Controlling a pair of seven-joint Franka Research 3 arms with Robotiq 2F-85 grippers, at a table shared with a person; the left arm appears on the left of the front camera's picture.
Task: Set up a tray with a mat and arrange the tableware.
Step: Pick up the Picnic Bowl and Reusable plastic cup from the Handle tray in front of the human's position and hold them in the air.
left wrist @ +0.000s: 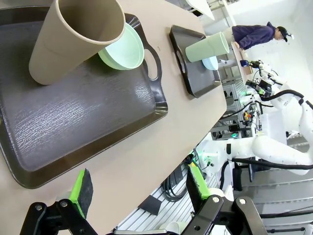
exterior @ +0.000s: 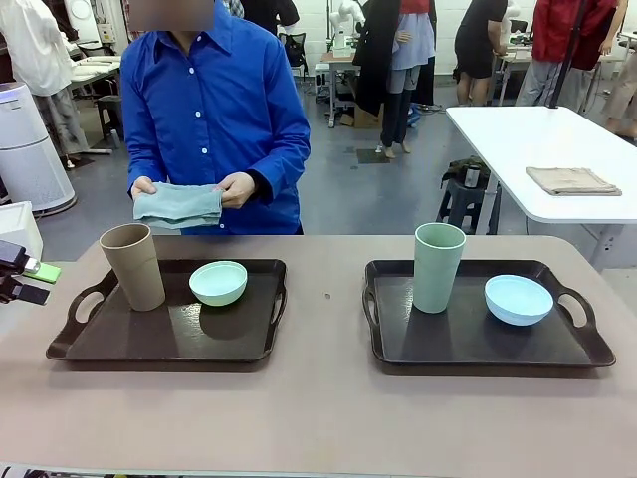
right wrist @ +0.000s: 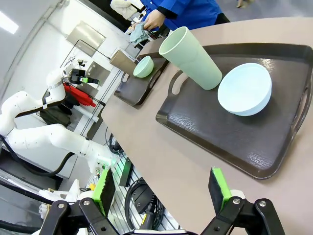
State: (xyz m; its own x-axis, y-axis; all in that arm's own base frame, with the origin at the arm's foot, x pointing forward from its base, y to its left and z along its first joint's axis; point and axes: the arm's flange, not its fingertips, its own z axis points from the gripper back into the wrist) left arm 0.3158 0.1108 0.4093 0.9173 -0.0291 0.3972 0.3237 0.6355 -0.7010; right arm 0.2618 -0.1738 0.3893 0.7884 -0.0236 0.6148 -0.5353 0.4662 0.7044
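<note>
Mats not yet laid; tableware sits on bare trays.
Left tray (exterior: 149,344): tan cup (exterior: 132,266) at ten o'clock, mint bowl (exterior: 218,282) at two. Right tray (exterior: 468,344): sage cup (exterior: 439,267) and pale blue bowl (exterior: 519,299) likewise. A person holds a folded cloth (exterior: 177,205) at twelve. Left pincer (left wrist: 139,188) and right pincer (right wrist: 161,188) are spread and empty.

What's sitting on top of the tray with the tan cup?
The tan cup and a mint green bowl stand on the dark tray, side by side. Bare tray shows around them; whatever lies right under the cup and bowl is covered.
</note>
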